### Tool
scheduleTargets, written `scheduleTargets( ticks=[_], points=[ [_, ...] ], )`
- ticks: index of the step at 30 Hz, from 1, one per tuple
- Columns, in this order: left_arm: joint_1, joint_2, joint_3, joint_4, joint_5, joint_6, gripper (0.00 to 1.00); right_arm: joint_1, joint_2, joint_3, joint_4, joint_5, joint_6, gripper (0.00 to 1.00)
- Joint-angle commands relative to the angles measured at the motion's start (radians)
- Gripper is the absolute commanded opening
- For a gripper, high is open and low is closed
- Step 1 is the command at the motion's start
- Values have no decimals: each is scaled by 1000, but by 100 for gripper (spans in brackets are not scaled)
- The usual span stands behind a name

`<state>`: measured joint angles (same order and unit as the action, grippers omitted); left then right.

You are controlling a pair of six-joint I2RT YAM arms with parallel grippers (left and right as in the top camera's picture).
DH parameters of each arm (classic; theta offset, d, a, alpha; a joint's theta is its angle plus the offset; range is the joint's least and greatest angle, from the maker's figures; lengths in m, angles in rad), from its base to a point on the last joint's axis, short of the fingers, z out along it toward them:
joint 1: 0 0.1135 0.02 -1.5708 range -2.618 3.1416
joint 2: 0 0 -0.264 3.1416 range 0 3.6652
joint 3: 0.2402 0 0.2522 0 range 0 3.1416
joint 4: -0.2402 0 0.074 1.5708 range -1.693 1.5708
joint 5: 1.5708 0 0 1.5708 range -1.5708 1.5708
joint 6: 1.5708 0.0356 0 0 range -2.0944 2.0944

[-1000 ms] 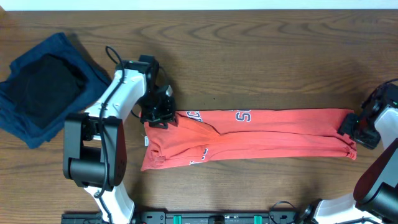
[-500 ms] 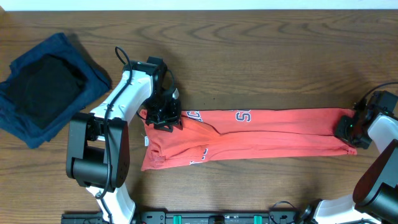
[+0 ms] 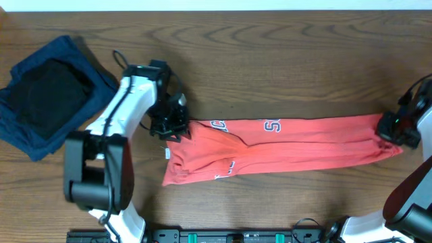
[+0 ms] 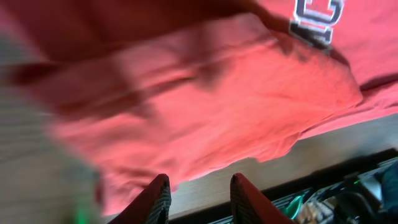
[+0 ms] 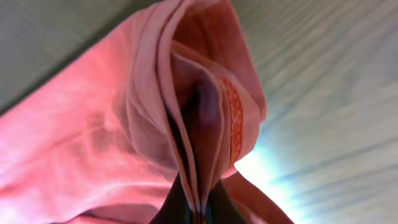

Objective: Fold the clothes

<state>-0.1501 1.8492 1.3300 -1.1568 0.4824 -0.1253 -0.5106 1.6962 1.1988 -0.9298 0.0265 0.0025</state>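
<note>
Lying as a narrow band, the T-shirt (image 3: 290, 145) runs left-right.

The only print I can find is on the coral-red short-sleeved cotton T-shirt (image 3: 304, 145) — white block letters with dark outlines along its far folded edge. From overhead I make out an "S" (image 3: 268, 125), with the next letter cut by the fold. Further left is a rounded block letter (image 3: 217, 125) — C or O, I can't tell. The left wrist view catches two white block letters (image 4: 317, 17), one partly hidden. A scrap of lettering (image 3: 226, 170) near the front edge and a small white tag (image 3: 167, 154) are too small to read.
</note>
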Motion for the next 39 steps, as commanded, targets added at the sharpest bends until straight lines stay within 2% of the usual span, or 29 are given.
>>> scheduleTargets(
  ticks=[1,11,20,25,28,35,39],
  points=[
    [35,-46,-4,-8,-23,19,34,87,-50,58,-60,-1,-13,1],
    [49,-47,-4,-10,-23,17,34,428,-84,46,-216,14,-26,1],
    [49,-47,-4,-10,-23,17,34,699,-84,-3,-214,-18,19,3],
    [49,-47,-4,-9,-23,17,34,796,-84,-42,-170,-17,89,11],
    [49,-47,-4,-9,-23,17,35,834,-84,-65,-131,-18,128,13],
    [49,-47,-4,-9,-23,17,35,879,-84,-89,-56,-91,132,18],
    [49,-47,-4,-9,-23,17,35,890,-84,-89,-24,-130,131,29]
  ],
)
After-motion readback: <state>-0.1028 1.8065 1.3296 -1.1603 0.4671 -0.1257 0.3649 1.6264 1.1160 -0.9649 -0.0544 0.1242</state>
